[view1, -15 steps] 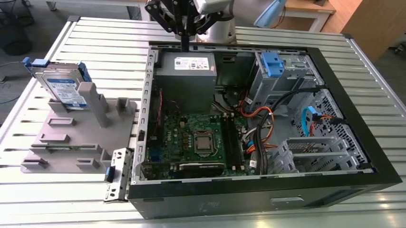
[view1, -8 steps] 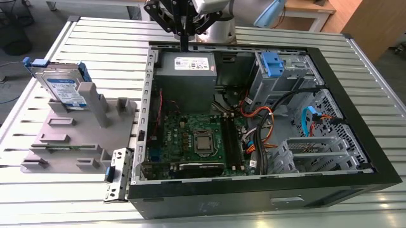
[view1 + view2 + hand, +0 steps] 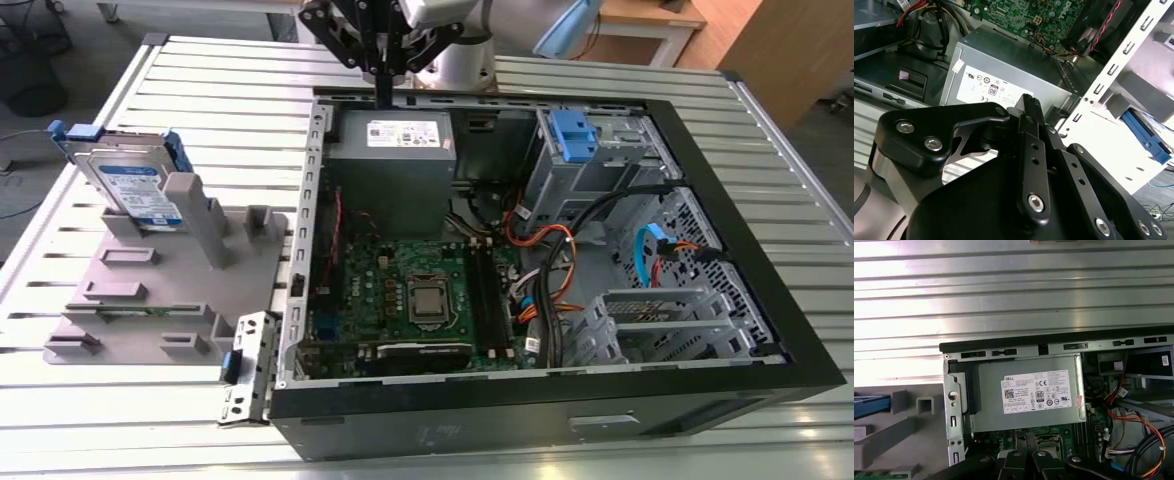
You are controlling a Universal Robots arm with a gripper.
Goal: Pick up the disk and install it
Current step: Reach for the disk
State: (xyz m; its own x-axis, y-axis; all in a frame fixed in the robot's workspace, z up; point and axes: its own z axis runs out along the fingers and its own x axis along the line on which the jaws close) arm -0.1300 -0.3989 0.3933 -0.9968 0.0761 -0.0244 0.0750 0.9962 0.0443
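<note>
Gripper point(image 3: 384, 92) hangs over the rear edge of the open computer case point(image 3: 467, 410), just above the power supply point(image 3: 390, 150); fingers pressed together, nothing between them. Disk point(image 3: 134, 190) stands on edge in a slot of the grey fixture point(image 3: 147, 300) at the exterior view's left, well apart from the gripper; the upright stance probably leaves both faces free for a pinch. Pick-up not yet begun.
</note>
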